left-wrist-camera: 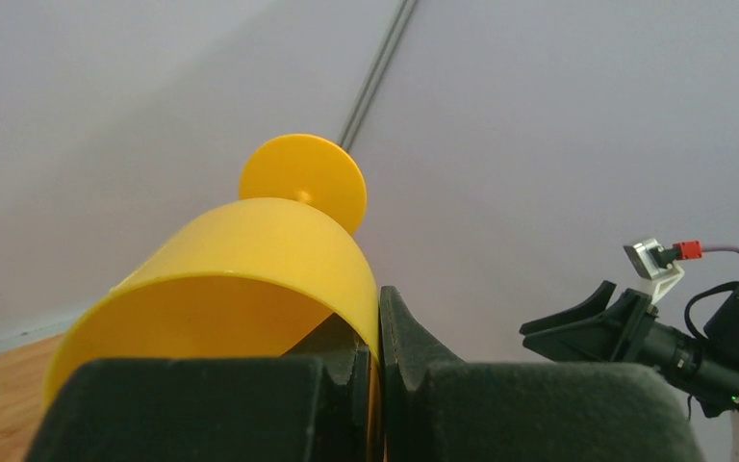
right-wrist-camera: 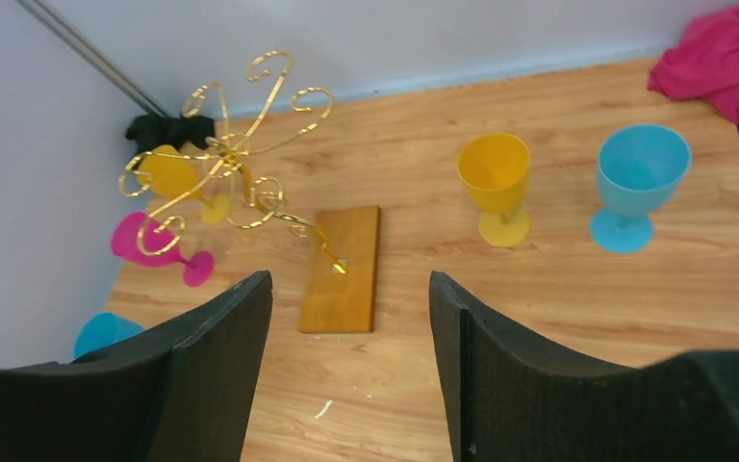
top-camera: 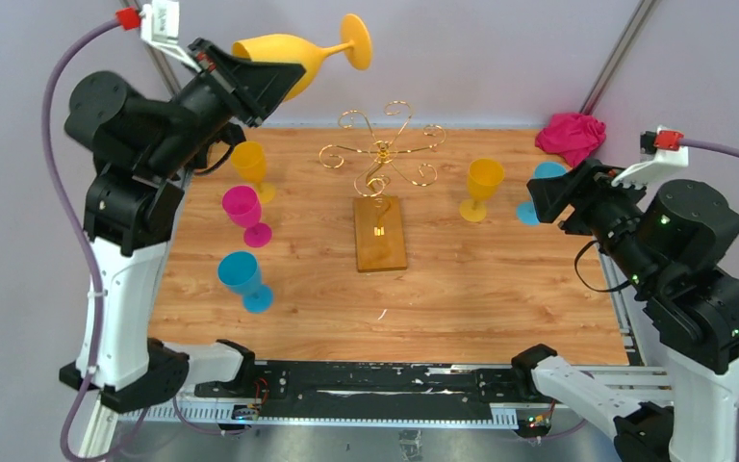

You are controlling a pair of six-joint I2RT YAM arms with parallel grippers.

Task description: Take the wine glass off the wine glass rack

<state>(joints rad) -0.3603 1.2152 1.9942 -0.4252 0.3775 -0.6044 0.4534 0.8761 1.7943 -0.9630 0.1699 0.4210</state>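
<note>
One yellow glass [top-camera: 293, 53] is already off the rack [top-camera: 382, 154]. It lies on its side in the upper left of the top view, high above the table [top-camera: 500, 308], with its foot pointing right. My left gripper [top-camera: 267, 82] pinches the bowl wall at the rim. The rack's arms are bare. I judge the set-down comes next, so I would turn the wrist until the foot faces down. Then I would lower onto open wood at lower centre, clear of the pink glass [top-camera: 243, 212] and blue glass [top-camera: 241, 277] at left. My right gripper [right-wrist-camera: 351, 289] hangs spread wide and empty at right.
</note>
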